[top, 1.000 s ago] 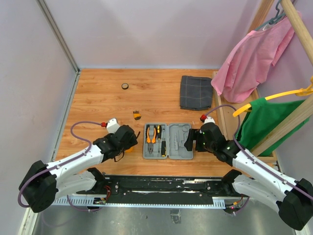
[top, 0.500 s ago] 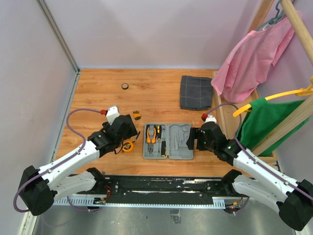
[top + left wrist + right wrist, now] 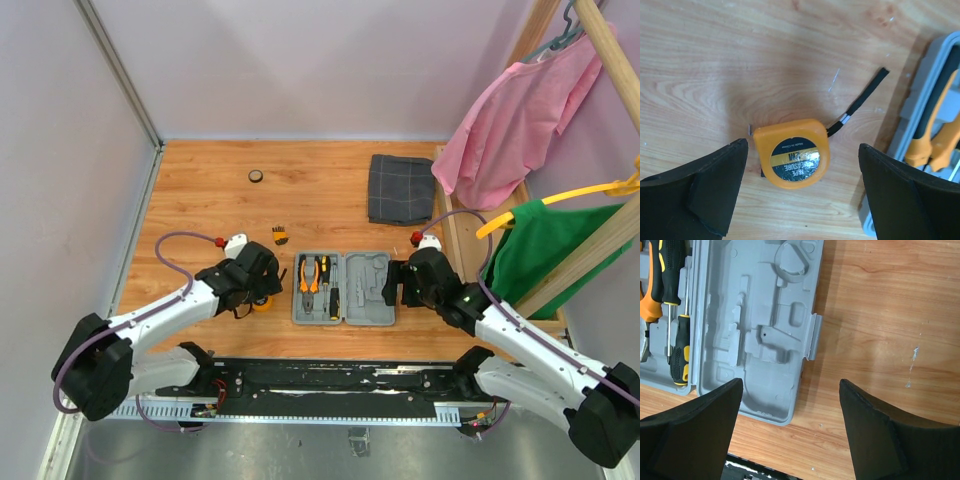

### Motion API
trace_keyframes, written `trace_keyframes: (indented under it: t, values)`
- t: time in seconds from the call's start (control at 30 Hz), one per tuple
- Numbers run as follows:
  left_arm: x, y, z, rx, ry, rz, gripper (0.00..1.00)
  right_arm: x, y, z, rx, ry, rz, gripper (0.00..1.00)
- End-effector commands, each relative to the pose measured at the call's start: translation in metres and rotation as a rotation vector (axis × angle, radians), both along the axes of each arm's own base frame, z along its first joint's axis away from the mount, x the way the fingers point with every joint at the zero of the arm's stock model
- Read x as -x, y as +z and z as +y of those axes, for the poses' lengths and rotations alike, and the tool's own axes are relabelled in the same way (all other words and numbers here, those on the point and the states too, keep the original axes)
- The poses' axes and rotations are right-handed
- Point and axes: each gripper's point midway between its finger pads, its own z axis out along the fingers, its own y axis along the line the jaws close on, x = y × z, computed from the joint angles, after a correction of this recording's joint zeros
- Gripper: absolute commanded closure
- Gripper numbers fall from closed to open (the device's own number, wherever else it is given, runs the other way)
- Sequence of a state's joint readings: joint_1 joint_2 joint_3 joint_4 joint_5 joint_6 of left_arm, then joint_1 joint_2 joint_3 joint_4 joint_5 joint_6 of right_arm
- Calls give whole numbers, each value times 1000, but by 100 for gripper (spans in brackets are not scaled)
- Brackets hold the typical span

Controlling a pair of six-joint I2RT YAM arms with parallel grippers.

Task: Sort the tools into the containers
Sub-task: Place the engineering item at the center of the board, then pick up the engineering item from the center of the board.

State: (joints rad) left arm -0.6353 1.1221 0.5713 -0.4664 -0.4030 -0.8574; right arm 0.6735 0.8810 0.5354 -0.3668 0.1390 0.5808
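The grey tool case (image 3: 365, 290) lies open on the wooden table, with orange-and-black pliers (image 3: 308, 273) and screwdrivers (image 3: 333, 298) in its left half. The right half (image 3: 755, 315) is bare moulded compartments. An orange tape measure (image 3: 792, 159) lies flat on the wood left of the case, its black strap trailing toward the case rim (image 3: 935, 75). My left gripper (image 3: 801, 145) is open above it, one finger on each side, not touching. My right gripper (image 3: 790, 382) is open over the case's right front corner, holding nothing. A tiny bit holder (image 3: 280, 236) lies behind the case.
A dark grey checked folded cloth (image 3: 400, 188) lies at the back right. A small round dark object (image 3: 256, 176) sits near the back wall. A wooden rack with pink and green garments (image 3: 520, 130) stands along the right side. A black rail (image 3: 330, 375) runs along the near edge.
My left wrist has swung back over the tape measure and its jaws have spread wider. The tape measure stays on the table. The right arm has not moved.
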Motion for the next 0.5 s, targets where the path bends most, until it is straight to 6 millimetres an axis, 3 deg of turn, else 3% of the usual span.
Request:
trace_keyframes:
  t: [0.0,0.23,0.47]
  values:
    - [2,-11,-4,22,3,23,4,-5,9,1,-1,-1,-18,21]
    - [3,-24,-9,15,-36,56,6,-4,5,3,-7,5,-9,21]
    - [6,-32,-7,-27,-76,89,16,-3,6,2,-10,4,-12,20]
